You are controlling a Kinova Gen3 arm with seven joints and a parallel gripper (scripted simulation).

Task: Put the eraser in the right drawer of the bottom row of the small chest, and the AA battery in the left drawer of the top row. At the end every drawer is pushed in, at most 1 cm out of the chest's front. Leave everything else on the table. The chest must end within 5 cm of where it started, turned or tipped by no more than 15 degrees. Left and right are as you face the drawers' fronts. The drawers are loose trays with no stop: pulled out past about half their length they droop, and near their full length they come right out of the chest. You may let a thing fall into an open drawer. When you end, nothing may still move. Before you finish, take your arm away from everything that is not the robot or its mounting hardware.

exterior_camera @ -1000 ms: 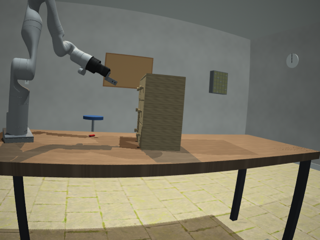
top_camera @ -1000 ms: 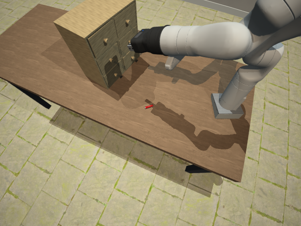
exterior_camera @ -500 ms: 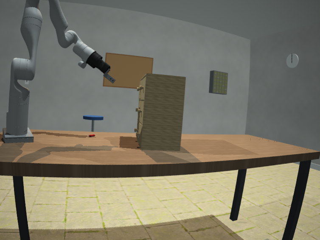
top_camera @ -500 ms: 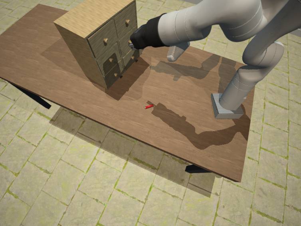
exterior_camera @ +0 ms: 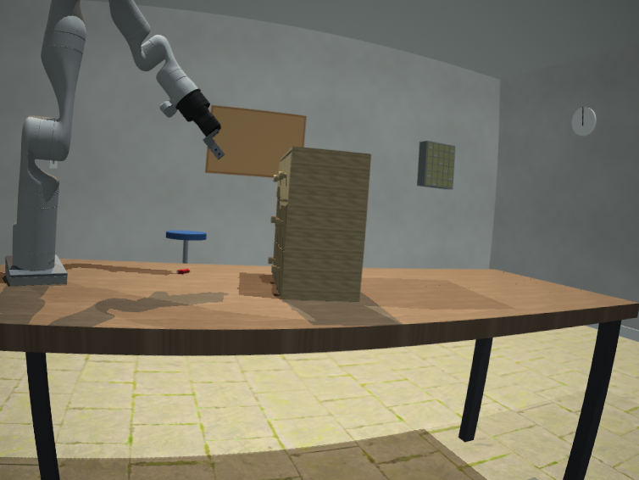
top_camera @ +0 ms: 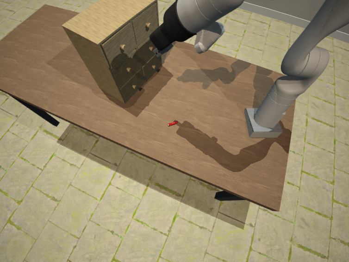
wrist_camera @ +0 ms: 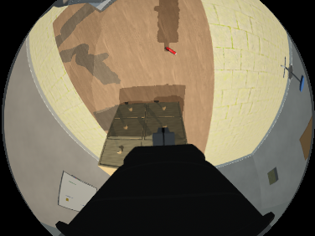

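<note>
"On the near side of the table [top_camera: 197, 158] [exterior_camera: 154, 338] [wrist_camera: 121, 50], what lies there?"

"The red battery [top_camera: 172, 123] [exterior_camera: 183, 270] [wrist_camera: 171, 50], well apart from the chest [top_camera: 84, 53] [exterior_camera: 325, 221] [wrist_camera: 121, 146], out to its left in the exterior view."

"Its left, you say?"

"Left, yes. And the claw [top_camera: 157, 52] [exterior_camera: 220, 155] [wrist_camera: 162, 133]?"

"Pressed together, gripping nothing, up in front of the drawers."

Arm [top_camera: 209, 9] [exterior_camera: 175, 82] has swung; its wrist end now slants steeper. Tool [top_camera: 157, 53] [exterior_camera: 220, 155] [wrist_camera: 162, 133] tips further down, pulled back a touch. Arm's shadow [top_camera: 119, 57] now higher on chest [top_camera: 84, 47] [exterior_camera: 325, 227] [wrist_camera: 121, 146] fronts.
</note>
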